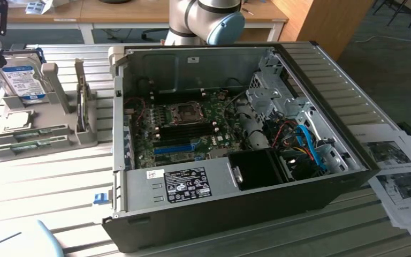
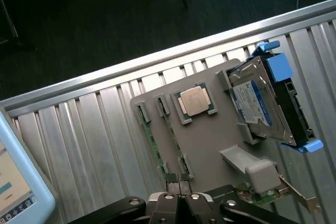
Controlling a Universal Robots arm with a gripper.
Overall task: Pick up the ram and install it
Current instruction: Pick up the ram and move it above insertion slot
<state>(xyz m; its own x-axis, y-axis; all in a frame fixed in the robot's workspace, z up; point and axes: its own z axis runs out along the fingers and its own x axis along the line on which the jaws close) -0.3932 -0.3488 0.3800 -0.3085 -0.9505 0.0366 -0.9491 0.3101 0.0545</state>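
Looking down from the wrist, I am seeing the pincer (image 2: 177,184) clenched: its jaws are pressing together, and I cannot tell whether anything is caught between them. It is hanging just over one edge of the grey holder (image 2: 210,140), right by the end of its long slots.

The ram (image 2: 151,137) is sitting on edge in the slot along the holder's side, a thin green strip. A second green strip (image 2: 172,132) is lying in the next slot inward. Whether the pincer is touching either strip I cannot make out.

Further in on the holder a square processor (image 2: 195,100) is resting flat in its pocket. At the holder's far side from the ram, a hard drive (image 2: 260,103) with a blue label is leaning in blue rails. An expansion card (image 2: 275,195) is standing at the holder's edge beside the pincer. The holder itself is lying on the slatted metal worktop (image 2: 89,135).

In the exterior view the open computer case (image 1: 227,219) is sitting just beside the holder, toward the exterior view's right, with its motherboard (image 1: 184,128) facing up.
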